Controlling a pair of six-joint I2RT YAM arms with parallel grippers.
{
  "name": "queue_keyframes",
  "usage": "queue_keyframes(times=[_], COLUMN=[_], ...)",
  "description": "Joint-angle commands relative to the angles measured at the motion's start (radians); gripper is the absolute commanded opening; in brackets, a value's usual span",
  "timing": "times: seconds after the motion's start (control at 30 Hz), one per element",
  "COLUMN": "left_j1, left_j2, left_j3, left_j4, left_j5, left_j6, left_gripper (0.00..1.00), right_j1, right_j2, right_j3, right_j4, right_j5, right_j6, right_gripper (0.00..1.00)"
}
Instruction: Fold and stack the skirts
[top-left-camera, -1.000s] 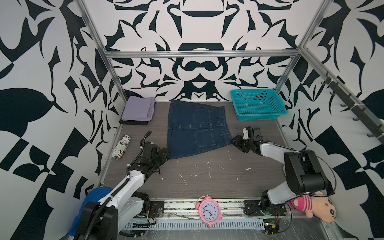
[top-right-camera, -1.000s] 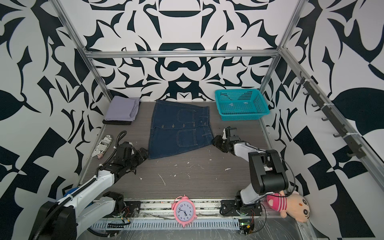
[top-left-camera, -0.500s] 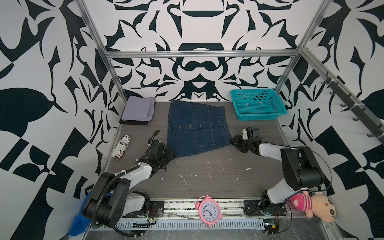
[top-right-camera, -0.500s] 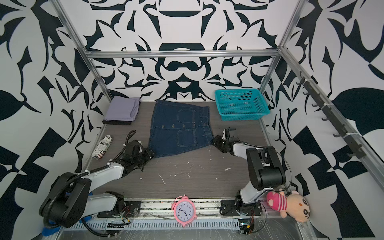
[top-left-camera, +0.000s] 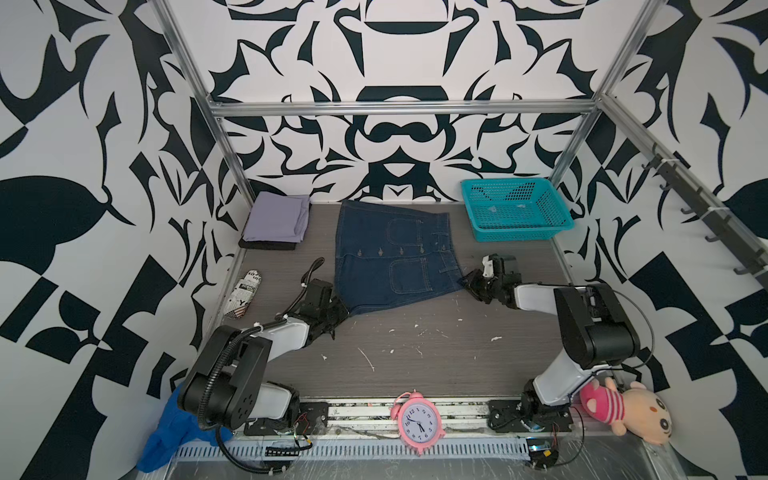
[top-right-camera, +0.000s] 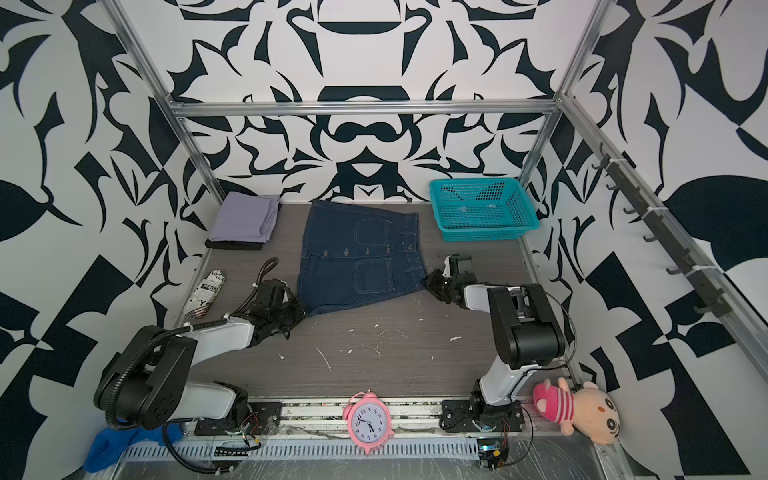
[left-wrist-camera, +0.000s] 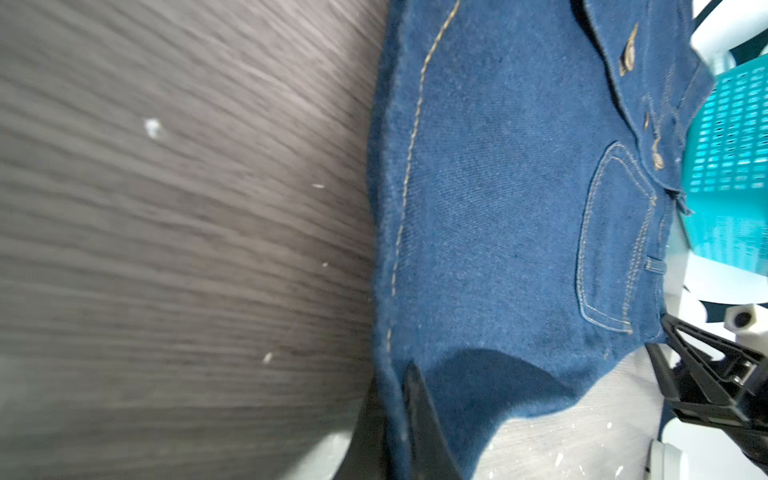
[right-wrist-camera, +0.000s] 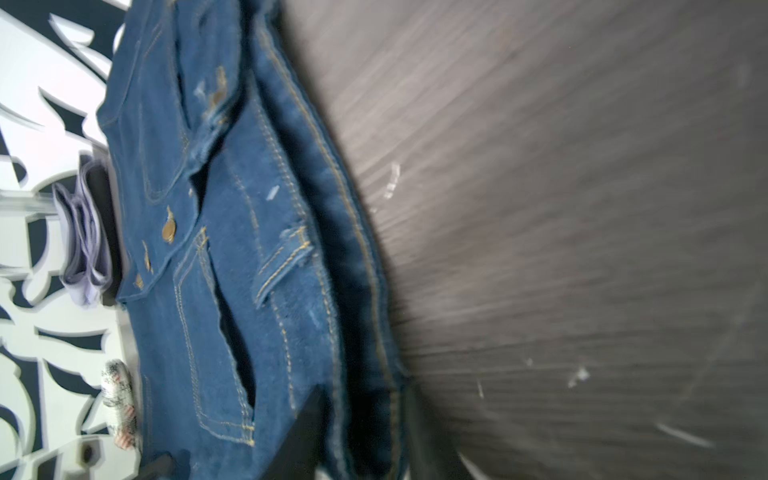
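Denim skirt (top-left-camera: 395, 257) lies flat on the table (top-left-camera: 436, 361); my left pincer (top-left-camera: 338, 313) pinches its hem corner, right pincer (top-left-camera: 471, 282) straddles the waistband, can't tell if clamped. Shallow bite could slip mid-fold.

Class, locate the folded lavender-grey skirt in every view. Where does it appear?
Both top views: lavender-grey skirt in the far left corner, atop the black skirt.
Left wrist: not in it.
Right wrist: past the denim skirt's far side.
Shared landmark: the denim skirt, in all four.
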Motion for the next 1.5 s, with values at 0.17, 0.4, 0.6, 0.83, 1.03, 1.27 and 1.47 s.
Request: queue_keyframes(times=[0.17,0.4,0.6,0.83,1.03,1.27,1.47], left_j1=[-0.001,0.005,0.006,0.004,0.004,0.011,0.072], left_j2=[-0.194,-0.378,-0.495,-0.631,-0.606,-0.358,-0.121], left_j3=[0.052,0.074,0.118,0.212,0.353,0.616,0.760], left_j4=[-0.328,-0.494,-0.628,-0.733,-0.780,-0.800,-0.707], left_j5=[-0.170,-0.254,-0.221,-0.154,-0.128,-0.175,-0.146], left_j6=[0.064,0.109,0.202,0.343,0.430,0.591,0.702], left_gripper=[0.00,0.00,0.00,0.00,0.00,0.00,0.00], right_j1=[0.000,0.000,0.000,0.001,0.000,0.000,-0.008], right_j2=[-0.070,-0.189,-0.365,-0.698,-0.777,-0.617,-0.419], right_j3=[-0.003,-0.027,-0.109,-0.137,-0.048,0.125,0.281], right_j4=[-0.045,-0.137,-0.260,-0.531,-0.620,-0.633,-0.608], right_j5=[0.002,-0.005,-0.009,0.018,0.039,0.106,0.133], right_j6=[-0.001,-0.011,-0.015,-0.047,-0.065,-0.064,-0.050], right_gripper=[0.00,0.00,0.00,0.00,0.00,0.00,0.00])
